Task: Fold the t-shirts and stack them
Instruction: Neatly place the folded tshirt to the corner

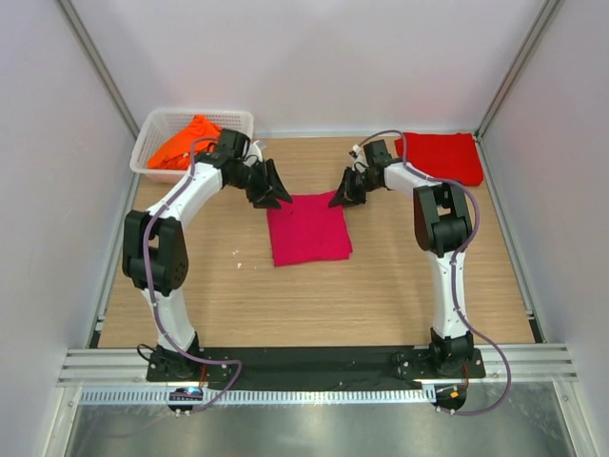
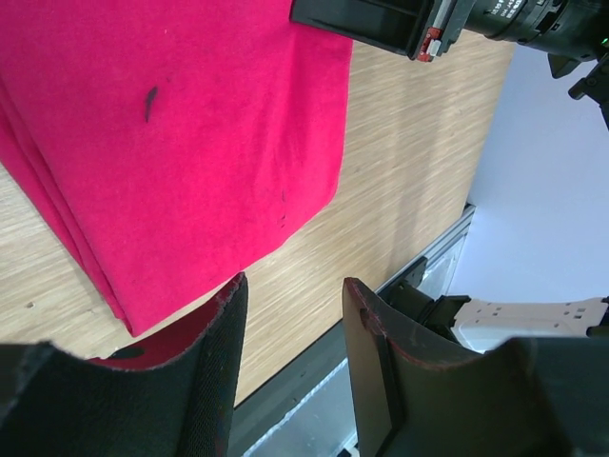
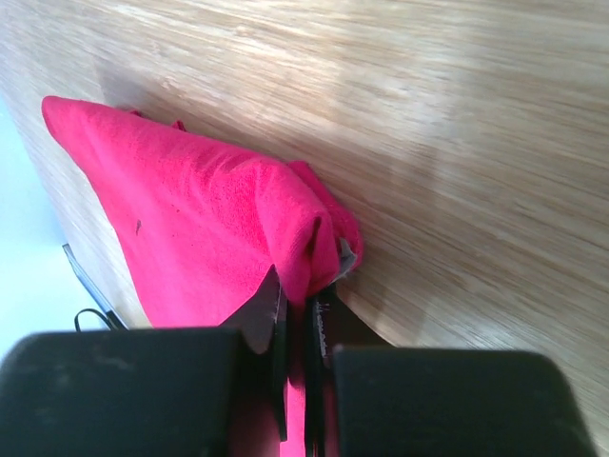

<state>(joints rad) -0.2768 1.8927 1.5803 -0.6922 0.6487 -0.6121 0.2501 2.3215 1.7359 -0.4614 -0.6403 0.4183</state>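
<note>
Folding the magenta t-shirt [image 1: 309,231]: right end effector [image 3: 303,297] pinches its far corner; left end effector [image 2: 292,286], spread, probably must grip likewise.

A folded pink shirt [image 2: 181,133] lies flat on the wooden worktop [image 2: 409,162], filling the upper left of the view. Its stacked layers show along its lower left side, and a few small dark specks mark the cloth. The left gripper [image 2: 293,286] hangs by the shirt's near corner, its two dark fingers [image 2: 214,381] apart with bare wood between them. A black part of the right arm [image 2: 381,24] sits at the shirt's far edge. A metal rail [image 2: 433,252] lines the worktop's edge.
</note>
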